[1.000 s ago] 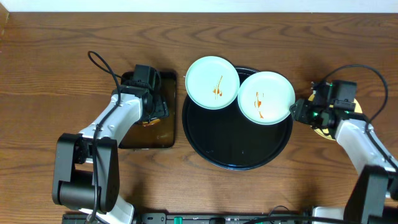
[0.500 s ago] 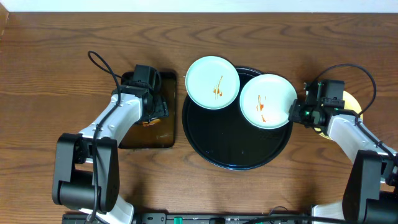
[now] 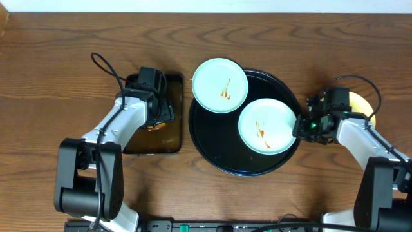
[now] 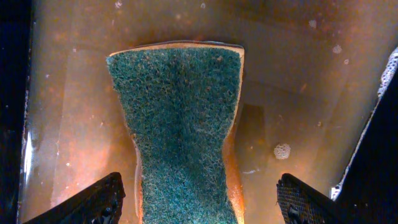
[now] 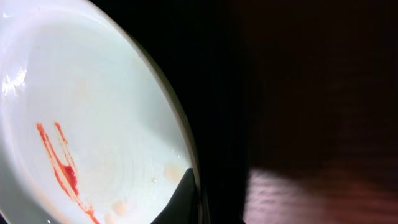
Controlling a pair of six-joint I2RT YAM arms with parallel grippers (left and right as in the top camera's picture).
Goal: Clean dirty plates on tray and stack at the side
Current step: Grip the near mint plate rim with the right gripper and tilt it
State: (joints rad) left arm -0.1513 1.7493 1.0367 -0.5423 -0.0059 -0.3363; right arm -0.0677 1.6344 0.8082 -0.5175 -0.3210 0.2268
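The big black tray (image 3: 219, 151) sits in the middle of the wooden surface (image 3: 64, 58), and two pale mint plates are with it. The far plate (image 3: 209, 77) lies across the tray's upper left rim, part on the tray and part hanging out over the wood, with a short streak of reddish-brown sauce near its centre. The right plate (image 3: 277, 116) is inside the tray, close against its right-hand rim, and it too carries a red smear (image 5: 62, 168) across its floor.

The right fingers (image 5: 181, 198) are clamped on that plate's right edge. From the wrist view one dark tip lies over the inside of the lip, and the other shows just outside the rim. Behind the right arm, well off the tray, a yellow plate (image 3: 362, 103) lies on the wood, mostly covered by the arm.

Over on the left, the other arm hangs above the small rectangular tray (image 3: 168, 138), which looks wet and brownish. A sponge (image 4: 180, 130) lies there with its green scouring side up. The left fingers (image 4: 93, 202) are spread wide, one on either side of the sponge's near end, and they grip nothing. I can't tell whether they touch the tray floor.
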